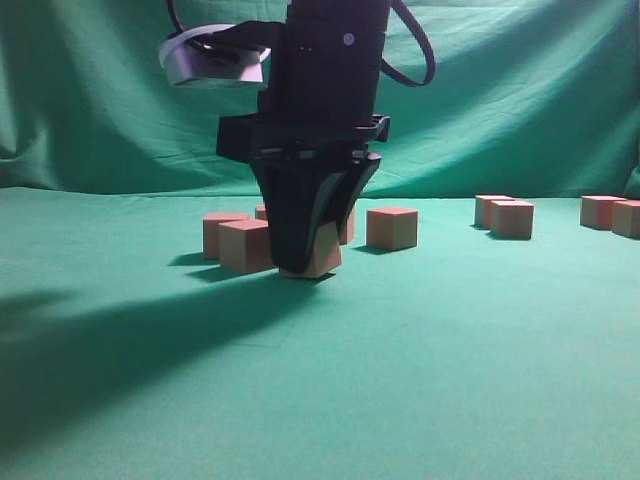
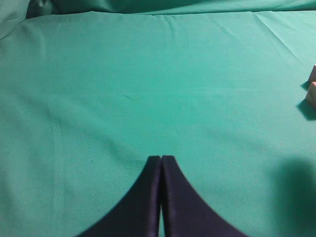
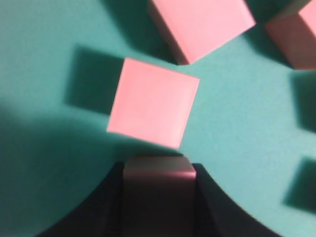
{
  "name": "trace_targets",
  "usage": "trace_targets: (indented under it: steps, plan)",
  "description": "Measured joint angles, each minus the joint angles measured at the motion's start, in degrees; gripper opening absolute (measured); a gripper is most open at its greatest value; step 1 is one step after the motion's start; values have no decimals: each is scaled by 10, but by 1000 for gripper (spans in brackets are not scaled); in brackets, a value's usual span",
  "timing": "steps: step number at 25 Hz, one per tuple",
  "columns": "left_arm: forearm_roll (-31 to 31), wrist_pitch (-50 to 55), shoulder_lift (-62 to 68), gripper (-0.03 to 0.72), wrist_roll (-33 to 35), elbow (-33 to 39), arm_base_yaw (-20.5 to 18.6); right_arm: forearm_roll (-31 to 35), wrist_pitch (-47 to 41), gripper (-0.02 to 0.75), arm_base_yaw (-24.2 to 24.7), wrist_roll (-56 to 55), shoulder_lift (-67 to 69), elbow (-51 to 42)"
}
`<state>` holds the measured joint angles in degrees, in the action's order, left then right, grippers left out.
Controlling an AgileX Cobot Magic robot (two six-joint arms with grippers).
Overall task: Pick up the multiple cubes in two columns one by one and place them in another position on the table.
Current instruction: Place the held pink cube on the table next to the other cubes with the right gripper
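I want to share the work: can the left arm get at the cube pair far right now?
Probably not soon: the left gripper hangs shut over bare cloth, and the far-right pair lies beyond the right gripper, which holds a cube.

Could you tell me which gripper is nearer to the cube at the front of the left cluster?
Right. The right gripper is shut on that cube; the left gripper is shut over bare cloth, with cubes only at its view's edge.

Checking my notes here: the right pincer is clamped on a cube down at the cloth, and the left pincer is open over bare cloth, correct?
Not quite. The left pincer is shut, fingers pressed together over bare cloth, as the left wrist view shows. The right pincer is indeed clamped on a cube.
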<state>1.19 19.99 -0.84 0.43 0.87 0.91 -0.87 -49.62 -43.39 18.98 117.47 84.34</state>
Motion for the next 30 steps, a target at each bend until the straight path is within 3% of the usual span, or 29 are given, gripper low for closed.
trace_targets:
  steps: [13, 22, 30]
  plan:
    - [0, 0, 0, 0, 0, 0, 0, 3, -7, 269, 0, 0, 0, 0]
    - [0, 0, 0, 0, 0, 0, 0, 4, -19, 582, 0, -1, 5, 4]
    - [0, 0, 0, 0, 0, 0, 0, -41, -139, 601, 0, -34, 5, 117]
